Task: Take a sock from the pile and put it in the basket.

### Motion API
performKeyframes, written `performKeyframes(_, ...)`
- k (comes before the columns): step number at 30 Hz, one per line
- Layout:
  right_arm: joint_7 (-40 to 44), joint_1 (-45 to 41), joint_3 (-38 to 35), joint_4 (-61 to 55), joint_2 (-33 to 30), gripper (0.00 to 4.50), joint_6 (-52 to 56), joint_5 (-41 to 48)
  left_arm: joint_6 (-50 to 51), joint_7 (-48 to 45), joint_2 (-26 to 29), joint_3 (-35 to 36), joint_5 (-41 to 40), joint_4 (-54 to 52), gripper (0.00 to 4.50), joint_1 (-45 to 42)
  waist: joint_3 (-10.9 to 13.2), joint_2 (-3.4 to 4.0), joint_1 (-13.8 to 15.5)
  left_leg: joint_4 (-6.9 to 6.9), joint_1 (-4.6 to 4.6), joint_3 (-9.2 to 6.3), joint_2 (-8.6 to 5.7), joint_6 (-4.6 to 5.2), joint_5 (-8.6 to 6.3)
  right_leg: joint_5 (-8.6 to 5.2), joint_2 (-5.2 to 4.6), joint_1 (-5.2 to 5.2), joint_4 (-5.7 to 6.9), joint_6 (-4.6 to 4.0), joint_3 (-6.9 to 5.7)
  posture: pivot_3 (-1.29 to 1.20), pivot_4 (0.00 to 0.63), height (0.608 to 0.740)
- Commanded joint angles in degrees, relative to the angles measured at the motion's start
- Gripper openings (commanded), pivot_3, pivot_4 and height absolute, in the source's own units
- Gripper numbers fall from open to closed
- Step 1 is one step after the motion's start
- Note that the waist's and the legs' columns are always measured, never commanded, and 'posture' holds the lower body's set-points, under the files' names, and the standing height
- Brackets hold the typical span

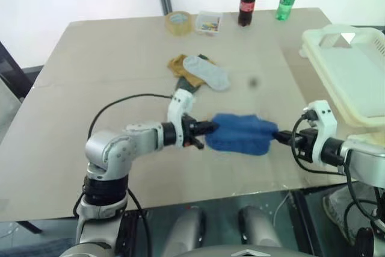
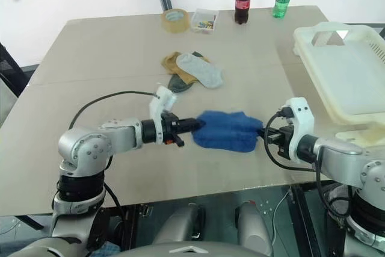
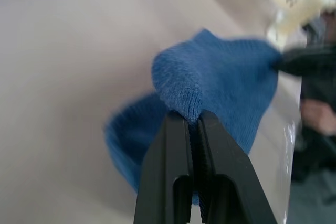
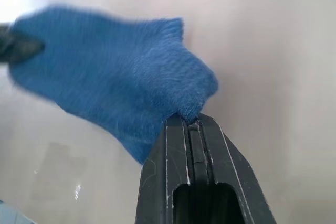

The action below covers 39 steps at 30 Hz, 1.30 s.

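Over the table's near half: blue sock [image 1: 242, 135] pinched at both ends.
Left gripper [image 1: 207, 128] and right gripper [image 1: 279, 136] each clamp one end, so it hangs stretched, clear of the pile [image 1: 200, 71]; basket [image 1: 361, 82] waits at right, probably next.

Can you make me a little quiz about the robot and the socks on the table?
1. What colour is the sock stretched between the left gripper and the right gripper?
2. True or false: the basket already has a sock in it.
3. Which lies on top of the pile: A a grey sock, B a red sock, C a bottle?

Key: 1. Blue; both grippers are shut on it. 2. False, no sock shows inside it. 3. A.
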Motion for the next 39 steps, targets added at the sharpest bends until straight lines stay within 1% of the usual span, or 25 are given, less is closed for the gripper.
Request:
performKeyframes(1,-6.5,1.8,3.5,0.1,-3.8,0.00,-7.0,8.0,-0.6,0.7,0.2,-0.1,-0.1,-2.1,0.02,0.5,0.0,0.00,0.0,0.00,0.03,0.00,0.01,0.00,0.00,0.00,0.01,0.03,0.00,0.00,0.00,0.00,0.150,0.740)
performKeyframes(5,-11.3,3.4,7.9,0.6,-9.6,0.00,-14.2,15.1,-2.6,1.7,-0.9,-1.0,1.0,-1.9,0.02,2.0,0.0,-0.03,0.0,-0.01,0.27,0.06,0.03,0.06,-0.03,-0.01,0.05,0.32,-0.06,0.01,0.03,0.00,0.150,0.740)
performKeyframes(8,-13.5,4.1,11.2,0.7,-13.6,0.00,-18.9,18.9,-3.8,2.1,-1.8,-1.2,1.4,-1.0,0.02,3.0,0.0,-0.06,0.1,-0.07,0.58,0.06,0.07,0.26,-0.15,-0.02,0.08,0.69,-0.23,0.02,0.00,0.00,0.150,0.740)
performKeyframes(10,-14.2,4.2,13.0,0.8,-15.8,0.00,-21.1,20.4,-4.2,2.0,-1.6,-1.8,2.1,-0.1,0.02,3.6,0.0,-0.06,0.1,-0.07,0.65,0.04,0.10,0.29,-0.17,-0.02,0.09,0.79,-0.30,0.03,-0.03,0.00,0.150,0.740)
performKeyframes(15,-14.9,4.2,16.9,0.7,-18.9,0.00,-25.4,22.1,-6.3,1.9,-2.4,-3.6,3.7,1.3,0.02,4.4,0.1,-0.08,0.3,-0.06,0.67,0.04,0.11,0.32,-0.19,-0.01,0.10,0.84,-0.35,0.03,-0.04,0.00,0.150,0.740)
performKeyframes(22,-14.6,3.2,21.5,0.6,-21.1,0.00,-29.1,21.2,-10.5,2.0,-3.3,-4.6,6.1,3.0,0.02,4.6,0.1,-0.09,1.0,-0.06,0.66,0.04,0.12,0.32,-0.19,-0.02,0.10,0.85,-0.38,0.03,-0.06,0.00,0.150,0.740)
performKeyframes(28,-14.0,2.7,22.9,0.8,-22.7,0.00,-30.9,21.1,-12.2,2.4,-4.4,-4.7,6.9,2.7,0.02,4.8,0.1,-0.11,1.1,-0.07,0.65,0.04,0.12,0.32,-0.19,-0.01,0.09,0.85,-0.42,0.03,-0.05,0.00,0.150,0.740)
performKeyframes(31,-13.7,2.7,23.4,0.8,-23.4,0.00,-31.5,21.2,-12.3,2.9,-5.5,-3.6,6.2,2.9,0.02,4.3,0.1,-0.11,1.1,-0.07,0.65,0.04,0.13,0.33,-0.20,-0.01,0.09,0.85,-0.42,0.03,-0.05,0.00,0.150,0.740)
performKeyframes(39,-12.9,2.3,24.9,0.9,-23.4,0.00,-32.5,20.3,-11.9,3.0,-5.4,-4.0,6.4,2.4,0.02,4.5,0.1,-0.13,1.1,-0.06,0.65,0.04,0.13,0.35,-0.21,-0.01,0.09,0.86,-0.43,0.03,-0.06,0.00,0.150,0.740)
